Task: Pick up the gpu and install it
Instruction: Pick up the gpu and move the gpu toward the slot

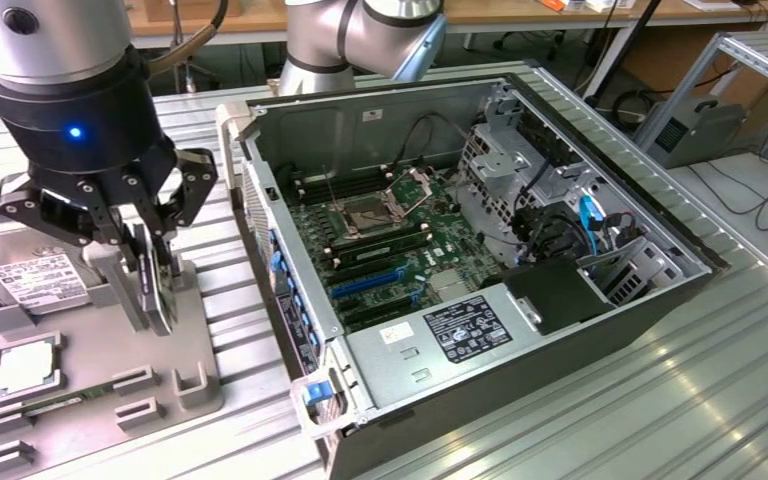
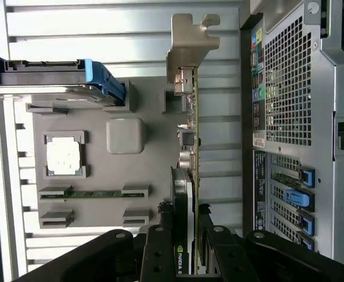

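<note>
Snugly, the upright gpu [image 2: 187, 126] sits pinched between the fingers [image 2: 159, 252].

Open PC case [image 1: 344, 135] lies side-up on the slatted metal surface [image 1: 598, 400]. Motherboard [image 1: 398, 250] exposed, CPU socket [image 1: 364, 215] near its middle, blue cable [image 1: 587, 222] by the drive cage. Case rear grille [image 2: 289, 88] has blue slot latches [image 2: 301, 198] beside it. Grey fixture tray [image 1: 91, 360] sits at the exterior view's left of the case. On it: hard drive [image 1: 31, 275] with white label, CPU chip [image 1: 24, 368] in a square pocket, green memory stick [image 1: 57, 405] in clips just beside the chip.
</note>
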